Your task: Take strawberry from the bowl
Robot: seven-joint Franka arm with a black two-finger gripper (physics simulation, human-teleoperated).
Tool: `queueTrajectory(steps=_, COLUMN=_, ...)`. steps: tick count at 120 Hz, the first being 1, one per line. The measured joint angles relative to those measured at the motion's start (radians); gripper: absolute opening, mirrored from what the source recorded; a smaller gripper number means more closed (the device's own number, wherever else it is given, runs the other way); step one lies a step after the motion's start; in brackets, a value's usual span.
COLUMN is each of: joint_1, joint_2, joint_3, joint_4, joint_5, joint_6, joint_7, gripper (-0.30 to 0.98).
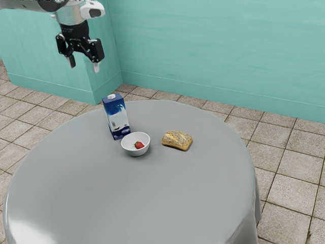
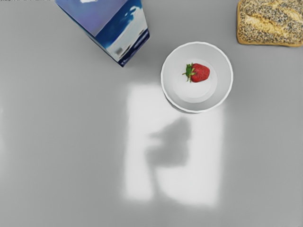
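Observation:
High over the table, in the exterior view's upper left, my gripper hangs open, its two fingers wide apart with nothing between them. A red strawberry with green leaves lies inside the white bowl on the table. In the wrist view the strawberry rests on the bottom of the bowl, and no part of it is covered. The gripper is well above the bowl, apart from it.
A blue and white carton stands upright close beside the bowl on the round grey table. A seeded bread roll lies on the bowl's other side, toward the exterior view's right. The wrist view has the carton and bread roll too.

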Motion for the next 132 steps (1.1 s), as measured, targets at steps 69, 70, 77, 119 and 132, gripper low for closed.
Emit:
queueTrajectory(steps=69, joint_1=-0.002, joint_2=0.049, joint_3=0.000, joint_4=-0.076, joint_5=-0.033, joint_6=0.130, joint_7=-0.444, gripper=0.67)
queueTrajectory(steps=70, joint_1=-0.003, joint_2=0.055, joint_3=0.000, joint_4=-0.085, joint_5=-0.032, joint_6=0.137, joint_7=-0.459, gripper=0.67)
queueTrajectory(steps=77, joint_1=-0.002, joint_2=0.091, joint_3=-0.001, joint_4=-0.143, joint_5=-0.031, joint_6=0.190, joint_7=-0.556, gripper=0.67)
queueTrajectory(steps=119, joint_1=0.009, joint_2=0.293, joint_3=-0.001, joint_4=-0.216, joint_5=-0.089, joint_6=0.439, joint_7=-0.975, gripper=0.67)
queueTrajectory(steps=132, joint_1=0.025, joint_2=0.355, joint_3=-0.001, joint_4=-0.173, joint_5=-0.123, joint_6=0.479, joint_7=-1.063, gripper=0.66)
